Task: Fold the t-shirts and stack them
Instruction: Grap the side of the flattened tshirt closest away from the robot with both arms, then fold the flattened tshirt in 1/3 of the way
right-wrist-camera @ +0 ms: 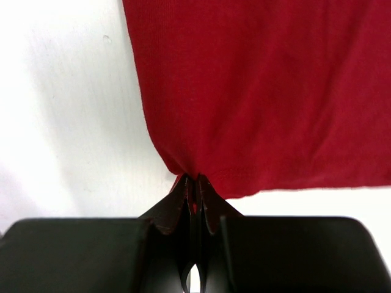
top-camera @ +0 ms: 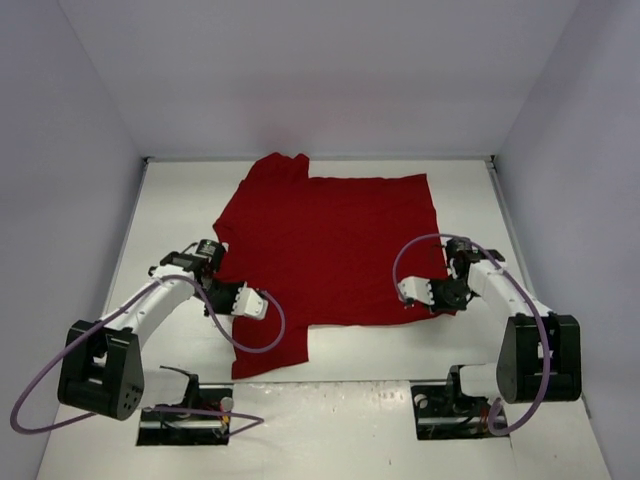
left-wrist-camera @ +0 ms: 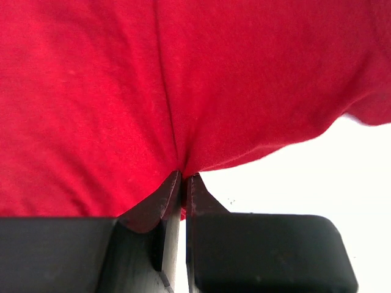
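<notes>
The dark red t-shirt point(top-camera: 330, 245) lies spread and mostly flat on the white table point(top-camera: 180, 200), with a folded-over part at its far left and a flap reaching toward the near edge. My left gripper point(top-camera: 224, 296) is at the shirt's left edge. In the left wrist view this gripper point(left-wrist-camera: 183, 177) is shut on a pinch of the t-shirt point(left-wrist-camera: 183, 79), and creases run out from the jaws. My right gripper point(top-camera: 443, 303) sits at the shirt's near right corner. In the right wrist view it point(right-wrist-camera: 194, 178) is shut on the hemmed corner of the t-shirt point(right-wrist-camera: 269, 91).
White walls point(top-camera: 90, 120) enclose the table on the left, back and right. Both arm bases point(top-camera: 185, 410) point(top-camera: 455, 405) stand at the near edge. Bare table shows left of the shirt, right of it point(top-camera: 480, 210), and along the front.
</notes>
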Robot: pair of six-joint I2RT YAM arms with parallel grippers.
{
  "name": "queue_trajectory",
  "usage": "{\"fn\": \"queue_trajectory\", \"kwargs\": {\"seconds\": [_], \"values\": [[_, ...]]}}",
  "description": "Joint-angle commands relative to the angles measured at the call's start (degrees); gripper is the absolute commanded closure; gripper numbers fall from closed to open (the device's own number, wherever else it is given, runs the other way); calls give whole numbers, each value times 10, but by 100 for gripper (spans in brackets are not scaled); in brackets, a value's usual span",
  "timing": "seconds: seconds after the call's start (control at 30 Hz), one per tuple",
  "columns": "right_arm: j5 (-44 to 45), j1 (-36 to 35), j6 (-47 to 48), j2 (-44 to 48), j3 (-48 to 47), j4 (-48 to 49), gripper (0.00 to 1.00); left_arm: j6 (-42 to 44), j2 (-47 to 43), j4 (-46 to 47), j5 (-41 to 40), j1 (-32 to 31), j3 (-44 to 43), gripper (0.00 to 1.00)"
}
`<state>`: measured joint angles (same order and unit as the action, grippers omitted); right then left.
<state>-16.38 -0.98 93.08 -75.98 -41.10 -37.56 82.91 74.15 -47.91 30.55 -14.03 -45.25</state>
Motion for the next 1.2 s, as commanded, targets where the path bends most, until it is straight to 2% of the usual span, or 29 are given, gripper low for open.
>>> {"fn": "queue_trajectory", "kwargs": {"seconds": [0.0, 0.2, 0.33, 0.53, 0.63, 0.87, 0.93, 1.0, 1.03, 1.1, 1.17], "values": [[-33, 40, -7, 16, -61, -42, 100, -38, -36, -29, 50, 23, -30, 100], [-51, 86, -8, -102, -158, -38, 100, -61, 42, -35, 71, 77, -114, 100], [-80, 105, -39, -209, -241, -33, 100, -101, 157, -35, 92, 110, -221, 100], [-98, 94, -79, -339, -338, -9, 100, -134, 299, -33, 76, 118, -341, 100], [-95, 87, -91, -391, -381, 1, 100, -146, 347, -32, 70, 121, -377, 100], [-82, 76, -114, -444, -425, 17, 100, -150, 389, -13, 43, 121, -396, 100], [-79, 70, -124, -442, -427, 18, 73, -152, 392, -12, 42, 121, -398, 79], [-70, 62, -133, -427, -420, 18, 56, -161, 378, -12, 49, 124, -400, 54], [-65, 60, -140, -413, -417, 18, 50, -165, 366, -12, 55, 125, -399, 41], [-64, 60, -158, -375, -412, 16, 40, -176, 328, -13, 77, 128, -400, 26], [-67, 61, -167, -323, -403, 15, 32, -180, 288, -12, 90, 130, -400, 18]]}}
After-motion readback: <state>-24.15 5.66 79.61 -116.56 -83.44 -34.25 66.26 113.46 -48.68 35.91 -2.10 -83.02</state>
